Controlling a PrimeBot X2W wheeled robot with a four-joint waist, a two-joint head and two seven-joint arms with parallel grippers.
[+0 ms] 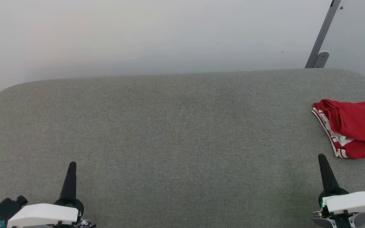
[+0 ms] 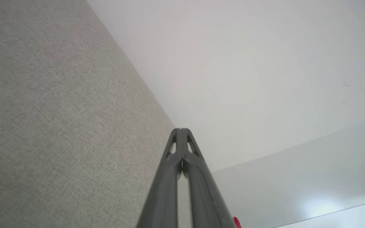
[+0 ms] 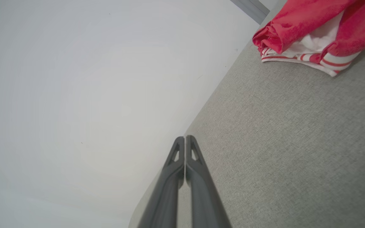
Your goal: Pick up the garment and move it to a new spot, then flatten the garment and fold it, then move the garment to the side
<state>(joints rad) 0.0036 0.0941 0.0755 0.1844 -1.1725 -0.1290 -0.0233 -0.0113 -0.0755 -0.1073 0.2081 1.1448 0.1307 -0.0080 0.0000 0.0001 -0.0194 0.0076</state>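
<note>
Surface (image 1: pixel 176 133) of grey fabric runs back to a pale wall (image 1: pixel 138 31). A red T-shirt (image 1: pixel 353 128) with striped trim lies bunched by the right edge. The left gripper (image 1: pixel 72 164) sits at the near left corner, the right gripper (image 1: pixel 321 156) near the T-shirt; both have fingers pressed together, holding nothing.

— What is the bench (image 1: pixel 169 126) like?
— A broad top covered in grey woven fabric, with rounded far corners.
— What lies on it?
— One garment (image 1: pixel 356 126), red with white and striped trim, bunched in a loose fold far to the right. The head view's edge cuts part of it off.
</note>
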